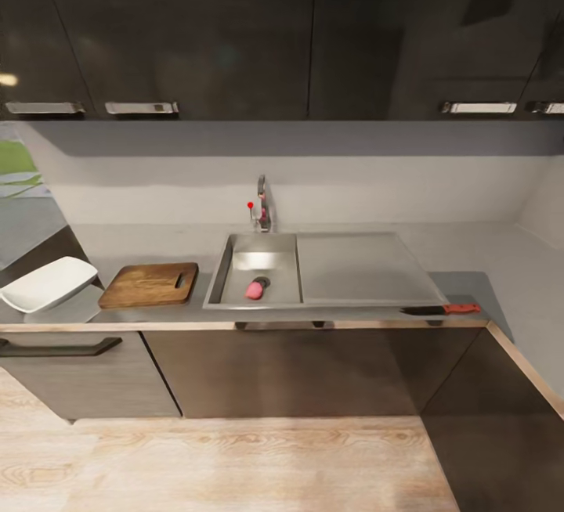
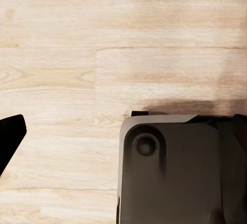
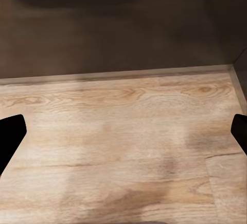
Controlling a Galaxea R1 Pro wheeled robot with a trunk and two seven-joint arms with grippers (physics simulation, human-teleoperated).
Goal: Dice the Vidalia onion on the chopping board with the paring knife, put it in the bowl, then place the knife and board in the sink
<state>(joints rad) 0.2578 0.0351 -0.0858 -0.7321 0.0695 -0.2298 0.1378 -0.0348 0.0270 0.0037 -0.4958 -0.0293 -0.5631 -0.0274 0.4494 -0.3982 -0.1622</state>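
In the head view the steel sink (image 1: 235,250) is set into the grey countertop (image 1: 470,281), with the chrome faucet (image 1: 263,203) behind it. The Vidalia onion (image 1: 255,289), a small pinkish lump, lies in the basin near its front wall. Left of the sink, the brown chopping board (image 1: 149,285) lies flat. Further left is the white bowl (image 1: 48,283). The red-handled paring knife (image 1: 442,310) lies at the counter's front edge, right of the drainboard (image 1: 364,268). My right gripper (image 3: 123,136) hangs open over the wood floor. My left gripper (image 2: 123,136) is also open, with one black fingertip (image 2: 10,136) showing.
Glossy black upper cabinets (image 1: 235,27) hang over the counter and dark lower cabinets (image 1: 282,371) stand below it. The counter turns a corner at the right (image 1: 533,387). Light wood floor (image 1: 235,465) lies between me and the cabinets. My dark base (image 2: 175,172) shows under the left gripper.
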